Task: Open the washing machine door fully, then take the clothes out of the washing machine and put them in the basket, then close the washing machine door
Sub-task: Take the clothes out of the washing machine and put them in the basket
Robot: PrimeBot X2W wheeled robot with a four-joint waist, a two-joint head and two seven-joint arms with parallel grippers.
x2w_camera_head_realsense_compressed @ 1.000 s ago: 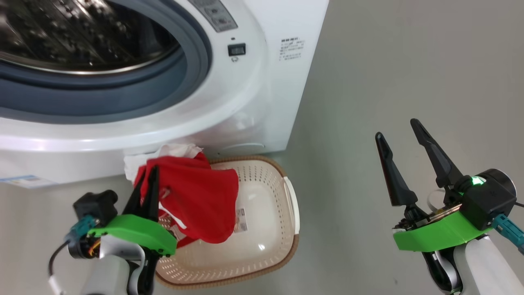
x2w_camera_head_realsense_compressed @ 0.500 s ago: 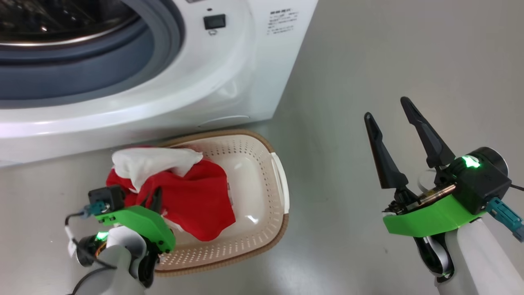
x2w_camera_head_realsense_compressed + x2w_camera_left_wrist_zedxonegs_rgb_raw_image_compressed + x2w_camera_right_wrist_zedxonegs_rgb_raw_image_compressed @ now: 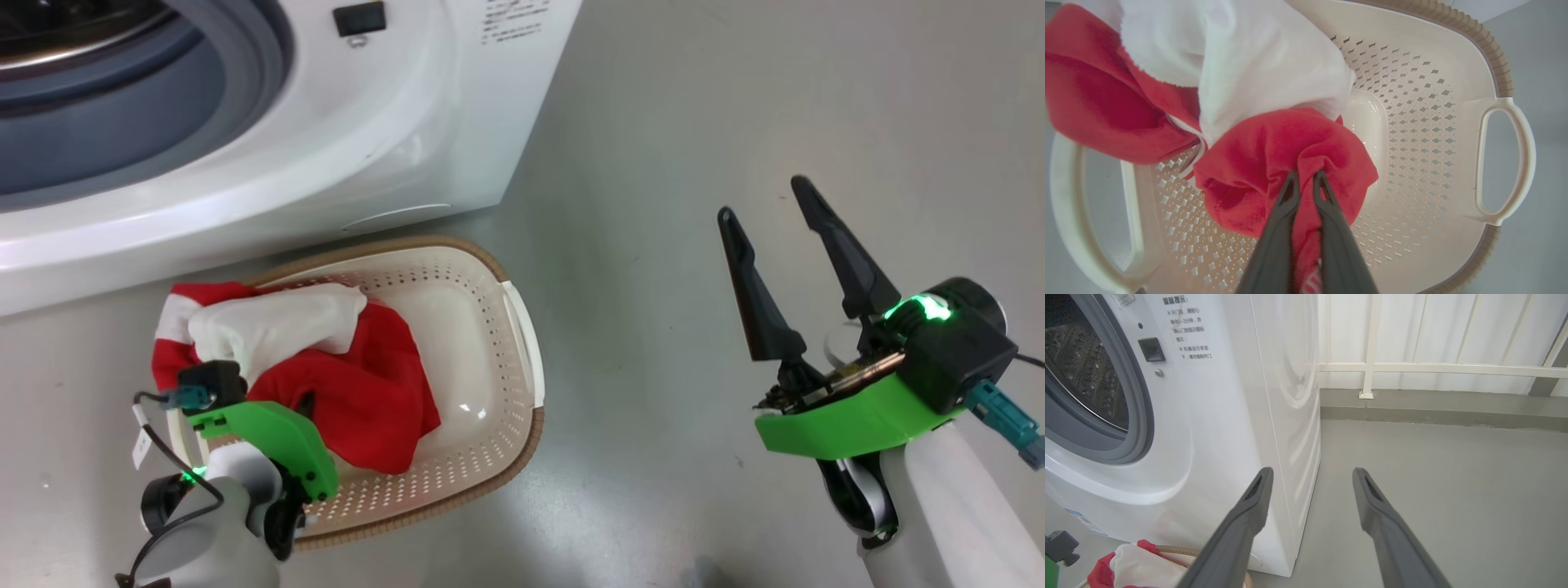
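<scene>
The red and white clothes [image 3: 367,400] lie bunched in the left half of the cream basket [image 3: 522,351], spilling over its left rim. My left gripper [image 3: 1305,176] reaches down into the basket [image 3: 1502,155], shut on a fold of the red clothes [image 3: 1274,155]. My right gripper [image 3: 763,200] hangs open and holds nothing above the bare floor, to the right of the basket. The white washing machine [image 3: 367,139] stands just behind the basket with its grey gasket [image 3: 106,139] exposed. Its steel drum [image 3: 1081,363] shows in the right wrist view. The washing machine door is out of view.
Grey floor [image 3: 694,98] stretches to the right of the machine and basket. In the right wrist view a white railing and wall [image 3: 1433,367] close off the floor behind the washing machine [image 3: 1229,416].
The head camera has tilted down, so the whole picture shifted. My left gripper has lowered the clothes from above the basket down into it. The right gripper stays open.
</scene>
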